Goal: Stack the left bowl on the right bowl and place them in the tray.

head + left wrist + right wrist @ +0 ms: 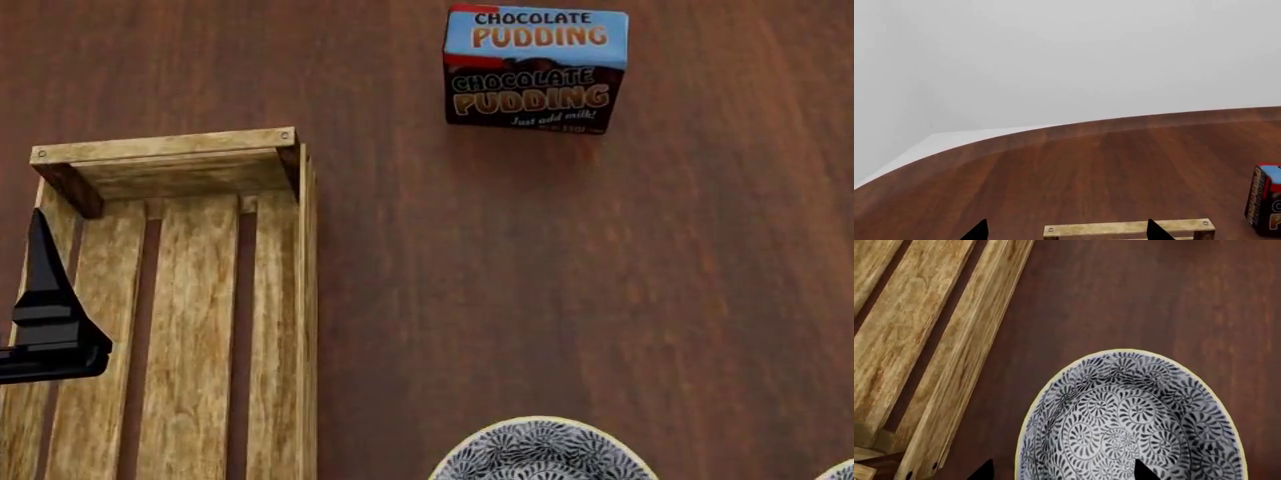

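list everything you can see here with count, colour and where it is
table: one, dark reddish-brown wood, under everything
tray: one, light wood slats, on the table at the head view's left, nothing in it
bowls: two, white with dark swirl pattern, near edge of the head view; the second is only a sliver at the right corner
pudding box: one, blue and brown, far side of the table
left gripper: one, black, over the tray
right gripper: one, black, tips apart over the left bowl
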